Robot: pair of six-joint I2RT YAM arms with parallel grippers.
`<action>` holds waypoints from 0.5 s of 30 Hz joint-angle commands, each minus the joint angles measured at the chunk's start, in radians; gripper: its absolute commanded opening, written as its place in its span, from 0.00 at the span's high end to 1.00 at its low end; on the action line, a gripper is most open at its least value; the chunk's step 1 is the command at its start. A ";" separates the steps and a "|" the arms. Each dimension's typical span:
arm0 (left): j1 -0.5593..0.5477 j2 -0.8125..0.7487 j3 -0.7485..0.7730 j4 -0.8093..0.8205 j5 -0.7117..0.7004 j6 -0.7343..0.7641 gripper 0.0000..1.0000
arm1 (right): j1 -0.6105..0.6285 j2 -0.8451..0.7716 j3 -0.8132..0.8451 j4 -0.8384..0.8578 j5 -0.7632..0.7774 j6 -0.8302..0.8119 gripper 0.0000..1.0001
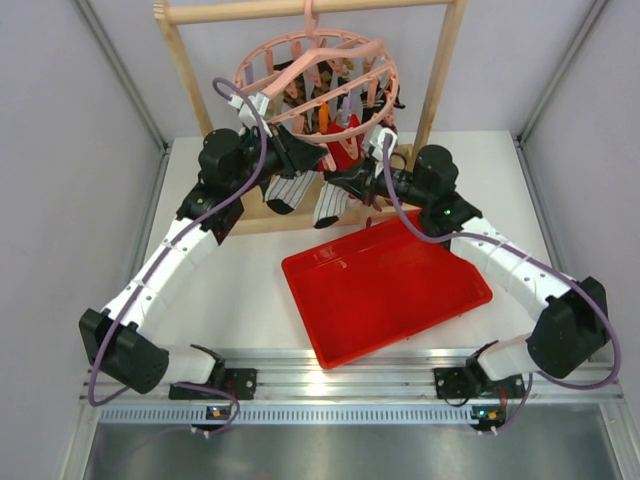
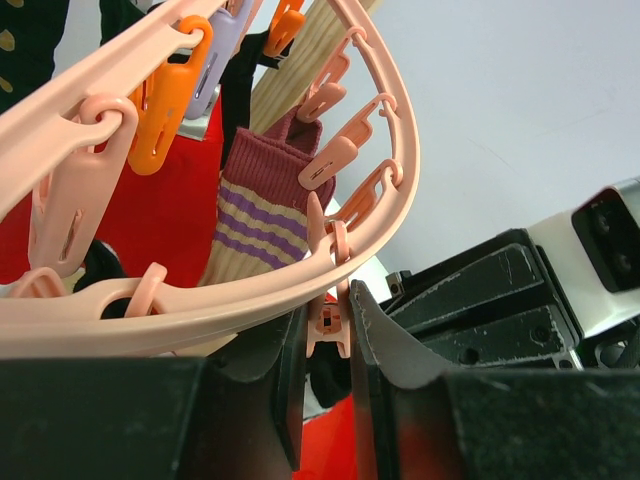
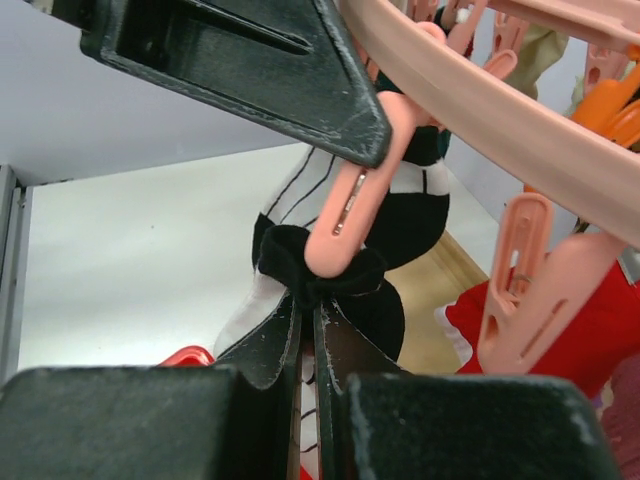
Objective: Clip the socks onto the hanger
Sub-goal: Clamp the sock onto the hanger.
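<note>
The pink round hanger hangs from the wooden rack. Two striped socks with black cuffs hang below it: one at the left and one beside it. My left gripper reaches up under the hanger's near rim; in the left wrist view it is shut on a pink peg, with a black cuff just below. My right gripper is shut on a sock's black cuff in its wrist view, holding it right under that pink peg.
A red tray lies on the table in front of the wooden rack. A red sock and a maroon-and-cream striped sock hang among other coloured pegs. The left gripper's finger crosses above the right gripper.
</note>
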 commanded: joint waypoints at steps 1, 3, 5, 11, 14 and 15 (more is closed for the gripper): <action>0.001 0.011 0.007 -0.006 0.027 -0.001 1.00 | 0.025 -0.037 0.028 0.077 0.008 -0.040 1.00; 0.001 0.011 0.005 -0.010 0.029 0.002 1.00 | 0.025 -0.037 0.031 0.085 0.056 -0.031 1.00; 0.001 0.011 0.001 -0.012 0.035 0.006 1.00 | 0.026 -0.036 0.034 0.086 0.089 -0.029 1.00; 0.001 0.007 -0.001 -0.012 0.033 0.009 1.00 | 0.023 -0.040 0.028 0.114 0.201 -0.047 1.00; 0.002 0.007 0.001 -0.012 0.036 0.009 1.00 | 0.023 -0.051 0.015 0.134 0.211 -0.055 1.00; 0.001 0.007 -0.001 -0.014 0.035 0.009 1.00 | 0.023 -0.050 0.014 0.137 0.212 -0.054 1.00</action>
